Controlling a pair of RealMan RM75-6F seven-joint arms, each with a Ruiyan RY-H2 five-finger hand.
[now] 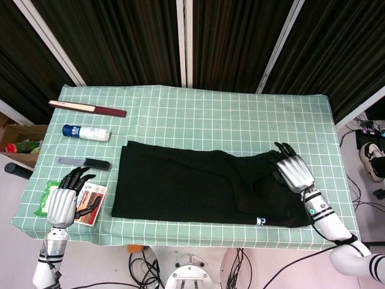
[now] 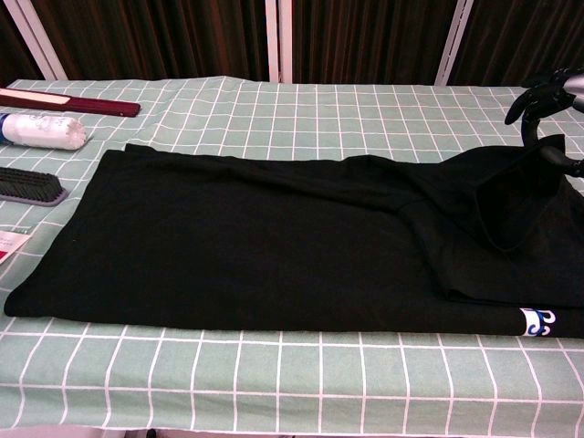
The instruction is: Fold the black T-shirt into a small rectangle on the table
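Right hand (image 1: 293, 170) is at the shirt's (image 1: 192, 186) far right corner, fingers pinching the cloth edge and raising it off the layer beneath, and that grip looks thin. If only the top ply is caught, the fold may drag over alone and leave the lower layer bunched; if the fabric slips out partway, the flap could drop crooked and spoil the rectangle. A hard pull might also slide the whole shirt leftward across the tablecloth (image 1: 198, 111). The shirt lies flat mid-table as a long band, label (image 1: 260, 221) near the front edge. Left hand (image 1: 65, 201) sits at the front left corner, holding nothing, fingers loosely apart, over a small packet (image 1: 95, 203), well apart from the shirt, so nothing pins the far end. Surface is a green checked cloth, and it looks smooth enough for fabric to skate. Along the left: a comb (image 1: 85, 163), a bottle (image 1: 86, 132), a dark red stick (image 1: 88, 108), a green pack (image 1: 43, 201). Dark curtains (image 1: 120, 42) behind.
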